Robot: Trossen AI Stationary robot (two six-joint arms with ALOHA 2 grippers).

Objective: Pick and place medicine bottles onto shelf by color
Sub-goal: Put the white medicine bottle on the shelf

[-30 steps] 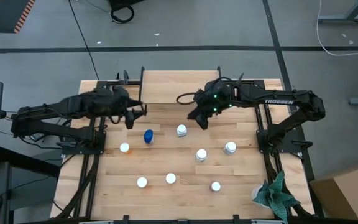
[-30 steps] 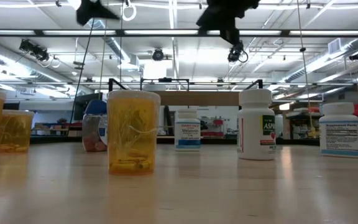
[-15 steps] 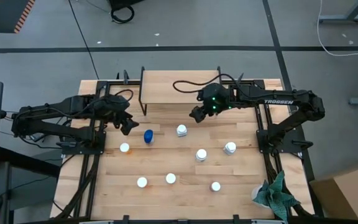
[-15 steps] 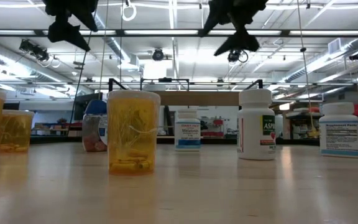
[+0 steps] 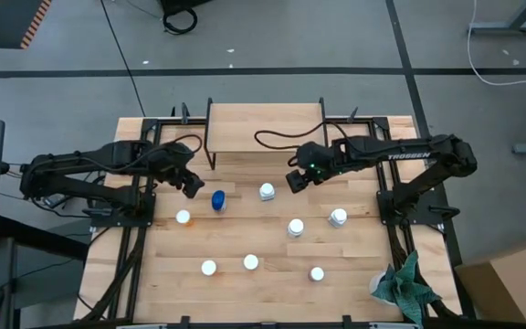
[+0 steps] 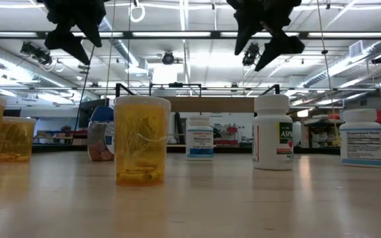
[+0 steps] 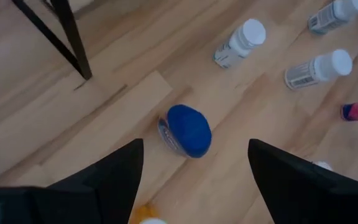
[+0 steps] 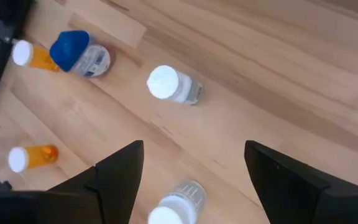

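Bottles stood untouched across your table as both arms swung down from the shelf (image 5: 265, 127) toward them. Over the past second your left gripper (image 5: 193, 187) pulled back from the shelf's left legs and dropped to hover just beside the blue-capped bottle (image 5: 218, 199), its fingers (image 7: 114, 171) spread wide either side of that cap in the left wrist view. Your right gripper (image 5: 294, 178) slid out from the shelf's front edge and lowered near the white bottle (image 5: 267, 191), fingers (image 8: 120, 168) likewise apart and holding nothing. The shelf was bare; the orange bottle (image 5: 183, 217), three more along the near edge, and two white ones to the right all waited on the tabletop (image 5: 363, 265). By the look of it, sorting had not begun, and each arm was lining up its first pick.
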